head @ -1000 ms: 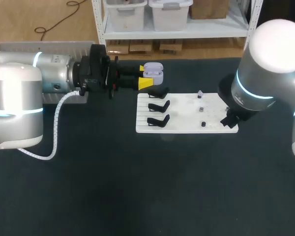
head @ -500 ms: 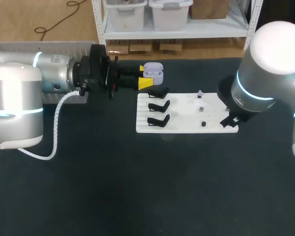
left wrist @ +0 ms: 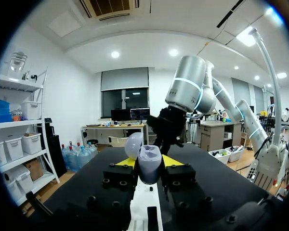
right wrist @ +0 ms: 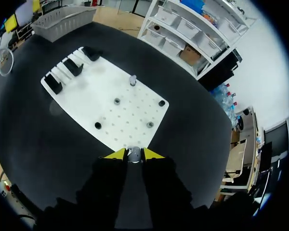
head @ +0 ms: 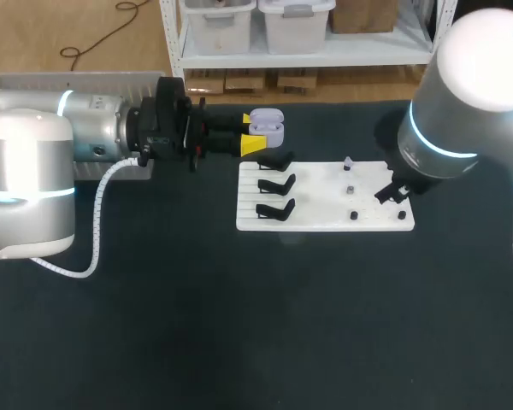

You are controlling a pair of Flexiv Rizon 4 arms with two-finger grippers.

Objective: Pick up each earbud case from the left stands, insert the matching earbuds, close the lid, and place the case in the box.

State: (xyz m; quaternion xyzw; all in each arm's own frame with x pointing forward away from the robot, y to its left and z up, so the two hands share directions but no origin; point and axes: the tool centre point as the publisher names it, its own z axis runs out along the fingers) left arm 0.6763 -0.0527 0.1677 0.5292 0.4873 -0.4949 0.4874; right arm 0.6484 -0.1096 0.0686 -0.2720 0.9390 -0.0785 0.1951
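Note:
My left gripper (head: 253, 133) is shut on an open lavender earbud case (head: 268, 129), held in the air just behind the white board (head: 325, 220). In the left wrist view the case (left wrist: 149, 167) sits between the yellow tips with its lid (left wrist: 133, 145) up. My right gripper (right wrist: 134, 154) hangs above the board's (right wrist: 94, 91) right edge, shut on a small grey earbud (right wrist: 133, 152). In the head view its black fingers show below the right arm (head: 449, 128). Three black stands (head: 276, 184) on the board's left carry no cases. A lavender earbud (head: 348, 161) stands on a far peg.
Dark pegs (head: 354, 215) dot the right half of the board. A grey wire basket (right wrist: 62, 21) stands at the table's far left corner, behind my left arm (head: 85, 128). Black tabletop surrounds the board on all sides.
The right gripper's fingers have closed on the small earbud. The right arm has risen and shifted away from the board's right edge, uncovering a peg. The left arm has stayed still.

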